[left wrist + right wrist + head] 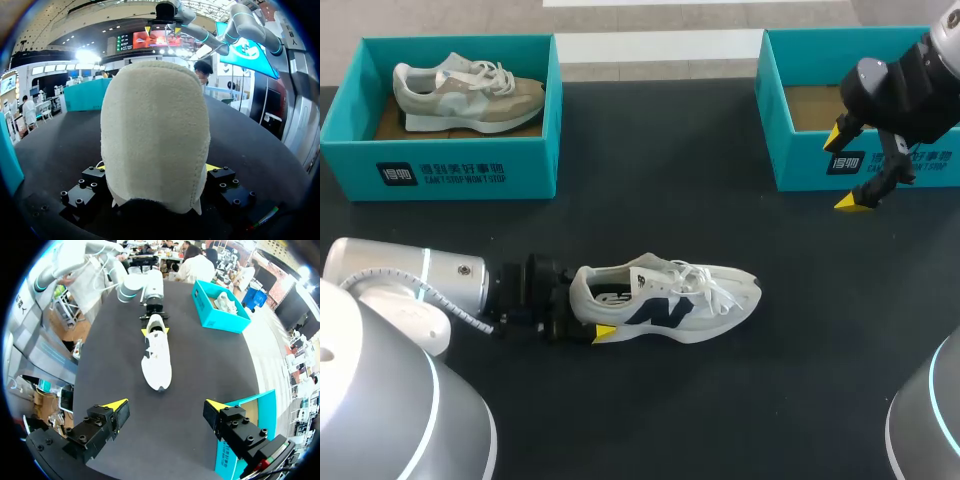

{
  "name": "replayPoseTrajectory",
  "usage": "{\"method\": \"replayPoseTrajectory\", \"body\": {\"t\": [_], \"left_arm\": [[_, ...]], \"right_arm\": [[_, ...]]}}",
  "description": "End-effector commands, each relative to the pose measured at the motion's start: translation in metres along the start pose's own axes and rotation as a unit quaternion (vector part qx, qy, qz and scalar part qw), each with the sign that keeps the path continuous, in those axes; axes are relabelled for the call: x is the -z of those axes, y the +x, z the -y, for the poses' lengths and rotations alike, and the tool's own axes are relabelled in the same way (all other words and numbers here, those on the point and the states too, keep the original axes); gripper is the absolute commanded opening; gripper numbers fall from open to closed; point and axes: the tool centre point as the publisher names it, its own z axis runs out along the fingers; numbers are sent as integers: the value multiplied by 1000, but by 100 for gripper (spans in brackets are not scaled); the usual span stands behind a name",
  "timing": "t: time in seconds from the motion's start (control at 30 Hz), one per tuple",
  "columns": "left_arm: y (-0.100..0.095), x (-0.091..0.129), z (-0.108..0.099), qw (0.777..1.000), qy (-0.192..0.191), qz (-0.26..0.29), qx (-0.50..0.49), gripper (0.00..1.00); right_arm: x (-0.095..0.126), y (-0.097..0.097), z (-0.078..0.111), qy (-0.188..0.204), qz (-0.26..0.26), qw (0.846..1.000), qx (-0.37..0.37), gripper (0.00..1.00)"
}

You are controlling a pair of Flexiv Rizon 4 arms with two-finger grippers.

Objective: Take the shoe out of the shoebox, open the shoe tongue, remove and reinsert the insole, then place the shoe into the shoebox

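A white shoe (670, 300) with a dark side logo lies on its sole in the middle of the black table, toe to the right. My left gripper (588, 308) sits at its heel, one yellow-tipped finger (604, 333) on each side, shut on it. In the left wrist view the heel (155, 125) fills the space between the fingers of the gripper (156, 167). My right gripper (846, 170) hangs open and empty above the front wall of the right shoebox (800, 165). From the right wrist view, the shoe (157, 357) lies well ahead of that gripper (166, 405).
A second teal shoebox (440, 165) stands at the back left and holds a grey-beige shoe (465, 95). The right wrist view shows this box (220, 320) beyond the white shoe, and the right box (250, 405) close beside the gripper.
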Motion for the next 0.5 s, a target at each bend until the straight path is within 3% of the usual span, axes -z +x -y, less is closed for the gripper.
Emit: {"method": "replayPoseTrajectory", "body": {"t": [0.03,0.13,0.17,0.23,0.27,0.3,0.33,0.5], "left_arm": [[0,-3,-4,1000,-1,0,1,0],[0,-3,-4,1000,-1,0,1,0],[0,-3,-4,1000,-1,0,1,0],[0,-3,-4,1000,-1,0,1,0],[0,-3,-4,1000,-1,0,1,0],[0,-3,-4,1000,-1,0,1,0],[0,-3,-4,1000,-1,0,1,0],[0,-3,-4,1000,-1,0,1,0]], "right_arm": [[-9,-4,-8,11,-18,996,-83,100],[-21,-6,-20,62,18,975,-213,100],[-24,-6,-23,57,29,964,-257,100],[-30,-6,-27,76,59,934,-343,100],[-33,-5,-28,85,76,911,-397,100],[-34,-6,-29,76,90,898,-423,100],[-38,-8,-33,65,89,891,-440,100],[-41,-9,-35,63,90,894,-435,100]]}}
